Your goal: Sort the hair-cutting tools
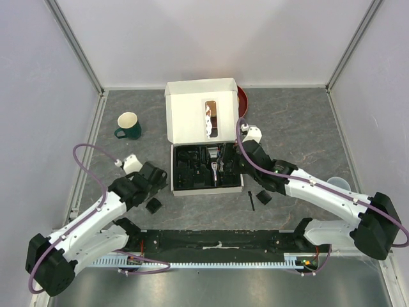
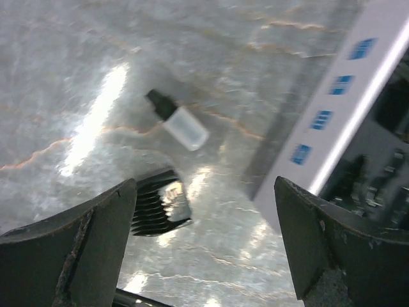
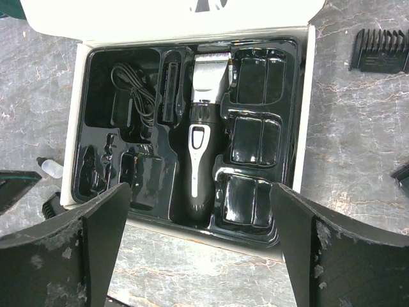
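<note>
Landmark: white box (image 1: 192,109), lid open and standing back, black tray (image 3: 92,70) inside.

**Left arm.** It runs from its base up and to the right, elbow bent, with the wrist low over the table just left of the box. The left gripper (image 2: 204,198) looks down at the tabletop. Its jaws are spread wide with nothing between them.
- Left comb guard (image 2: 160,203) lies flat on the table just left of the box, near its front corner. In the wrist view it is close by the left finger (image 2: 70,249); contact cannot be told.
- Small clear bottle (image 2: 181,125) with a black cap lies on its side just beyond that guard, apart from the box's left wall.

**Right arm.** It reaches leftward from its base, the forearm crossing over the table right of the box and the wrist above the tray. The right gripper (image 3: 199,198) faces down into the tray, jaws wide and empty.

**In the box.**
- Clipper (image 3: 201,141) lies in the centre slot, blade end toward the lid.
- Black cable (image 3: 131,96) is coiled in the compartment left of it.

**Outside the box.**
- Right comb guard (image 3: 380,50) lies on the table just off the right wall.
- Thin brush (image 1: 251,201) and front comb guard (image 1: 263,196) lie side by side, just off the front right corner.
- Green mug (image 1: 128,126) stands well to the left of the box.
- Clear cup (image 1: 337,184) stands well to the right of it.
</note>
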Available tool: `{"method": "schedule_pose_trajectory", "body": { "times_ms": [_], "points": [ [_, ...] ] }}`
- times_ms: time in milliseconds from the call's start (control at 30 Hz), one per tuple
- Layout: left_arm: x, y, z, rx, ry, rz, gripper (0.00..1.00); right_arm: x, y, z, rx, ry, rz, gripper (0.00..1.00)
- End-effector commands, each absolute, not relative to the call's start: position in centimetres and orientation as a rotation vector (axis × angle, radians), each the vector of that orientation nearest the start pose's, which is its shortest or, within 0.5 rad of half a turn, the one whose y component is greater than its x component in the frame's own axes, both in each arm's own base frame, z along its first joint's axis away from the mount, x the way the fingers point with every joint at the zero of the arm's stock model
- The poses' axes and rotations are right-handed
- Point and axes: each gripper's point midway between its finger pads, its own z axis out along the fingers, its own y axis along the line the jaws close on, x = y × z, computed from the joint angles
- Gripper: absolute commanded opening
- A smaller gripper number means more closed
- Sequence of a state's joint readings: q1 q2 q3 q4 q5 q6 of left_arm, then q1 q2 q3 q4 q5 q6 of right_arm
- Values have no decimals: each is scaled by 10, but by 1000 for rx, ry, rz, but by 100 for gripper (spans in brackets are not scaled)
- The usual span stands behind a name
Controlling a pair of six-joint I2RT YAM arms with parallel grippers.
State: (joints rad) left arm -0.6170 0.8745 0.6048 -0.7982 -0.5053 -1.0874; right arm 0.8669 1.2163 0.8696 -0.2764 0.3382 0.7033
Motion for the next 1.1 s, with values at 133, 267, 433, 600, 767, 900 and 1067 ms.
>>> {"method": "schedule_pose_trajectory", "body": {
  "times_ms": [133,267,433,600,767,900,1067],
  "points": [
    [192,-48,64,-952,2226,3,94,260,256,155,29,2221,519,98],
    [198,-41,57,-1022,2229,7,88,262,256,154,20,2220,497,97],
    [219,-39,49,-1089,2197,-97,71,263,256,156,3,2215,489,98],
    [223,-46,35,-1109,2246,-136,61,265,254,156,-3,2209,473,98],
    [225,-48,27,-1105,2278,-124,55,266,254,153,-4,2218,459,98],
    [226,-47,22,-1101,2292,-111,42,267,255,150,-4,2225,453,98],
    [226,-44,21,-1083,2308,-85,27,269,254,149,1,2227,441,98]
  ]
}}
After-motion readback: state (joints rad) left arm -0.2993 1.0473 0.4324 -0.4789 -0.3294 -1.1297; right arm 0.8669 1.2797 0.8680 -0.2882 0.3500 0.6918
